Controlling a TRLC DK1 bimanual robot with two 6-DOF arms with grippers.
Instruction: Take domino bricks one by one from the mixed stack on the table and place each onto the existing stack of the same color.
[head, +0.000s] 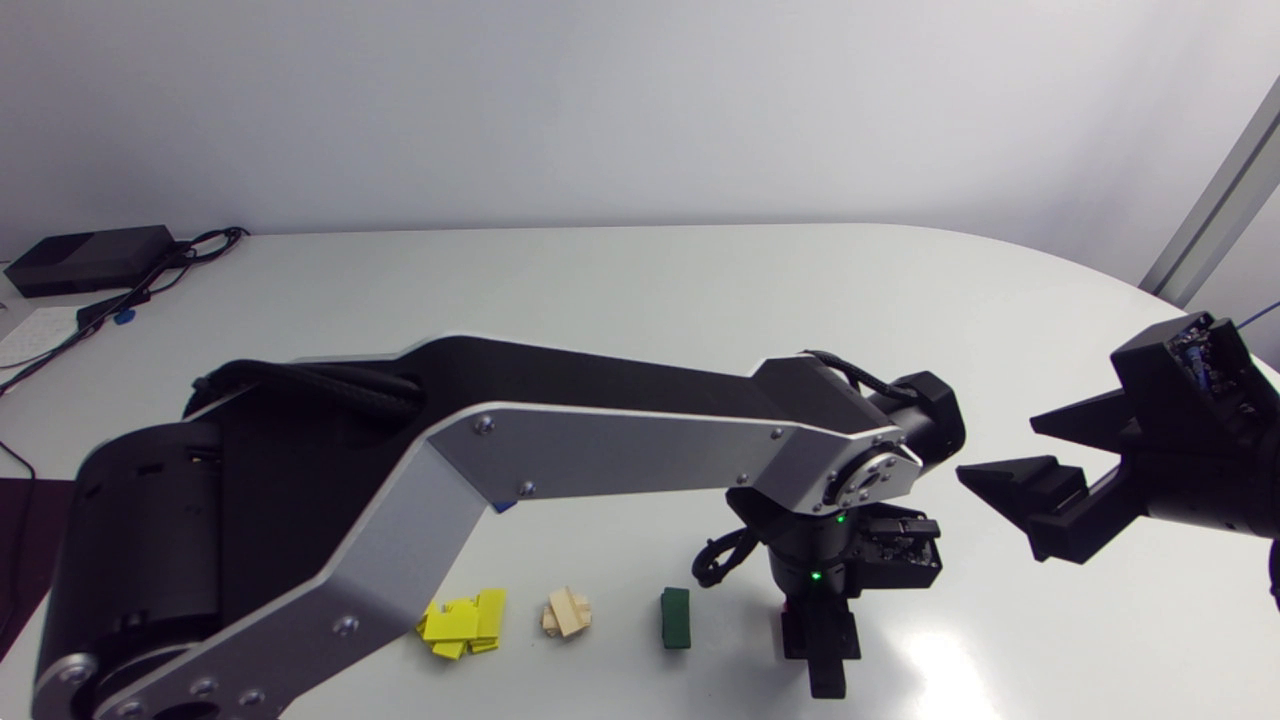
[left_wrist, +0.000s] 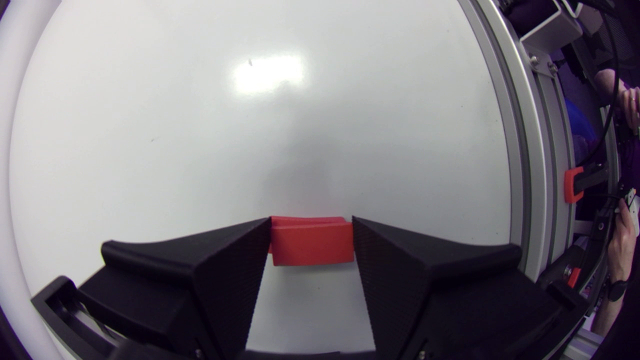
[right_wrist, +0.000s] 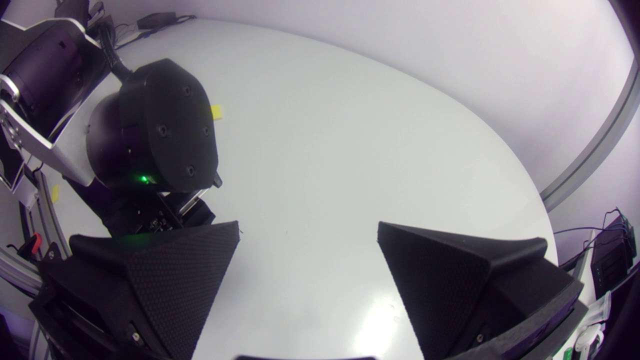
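The left gripper (left_wrist: 311, 220) grips a red brick (left_wrist: 311, 245) end to end, its long axis running finger to finger, just above the table (left_wrist: 250, 125); the right gripper (right_wrist: 308, 225) (jaws wide) hangs well apart.

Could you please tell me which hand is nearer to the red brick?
Left. The left hand holds the red brick between its fingers, both touching it; the right hand hangs open and empty, well off to the right of it.

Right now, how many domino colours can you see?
5: yellow bricks, wooden bricks beside them, green stack, a blue one peeking out under the left arm, red brick in the left gripper. The left arm may hide others.
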